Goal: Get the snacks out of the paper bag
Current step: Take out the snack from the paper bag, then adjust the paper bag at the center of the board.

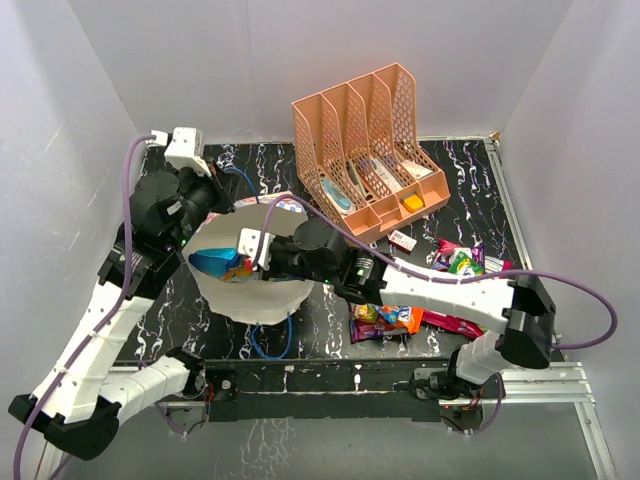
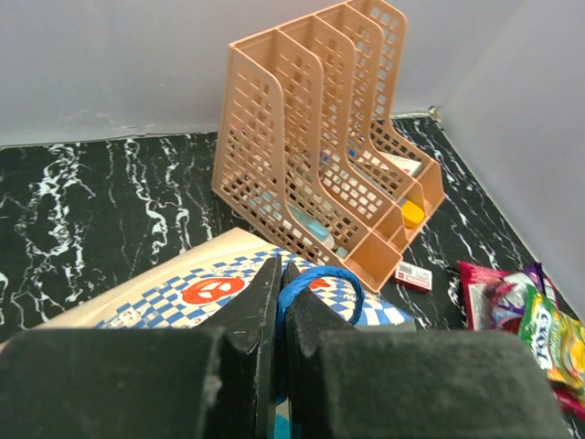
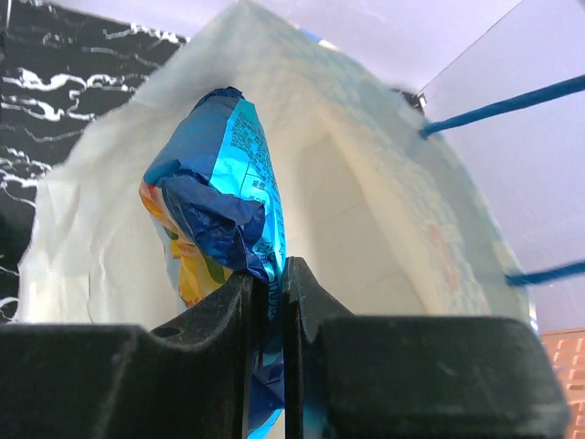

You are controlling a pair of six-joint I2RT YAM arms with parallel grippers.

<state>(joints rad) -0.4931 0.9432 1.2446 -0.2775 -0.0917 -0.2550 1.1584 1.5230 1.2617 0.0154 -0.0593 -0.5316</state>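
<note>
A black table (image 1: 462, 165) veined with white like marble carries a cream paper bag with blue-white checks (image 1: 245, 300) left of centre. The bag's thin blue cord handle (image 1: 272, 348) loops onto the table on its near side. A peach mesh plastic file organizer (image 1: 365, 140) stands far, right of centre. Just near its front corner lies a small white-and-red box (image 1: 402, 240). To the right lies a glossy green-yellow and magenta foil packet (image 1: 460, 262). Nearer are an orange, blue and purple foil packet (image 1: 385, 318) and a red-magenta foil packet (image 1: 450, 323) just beside it.
</note>
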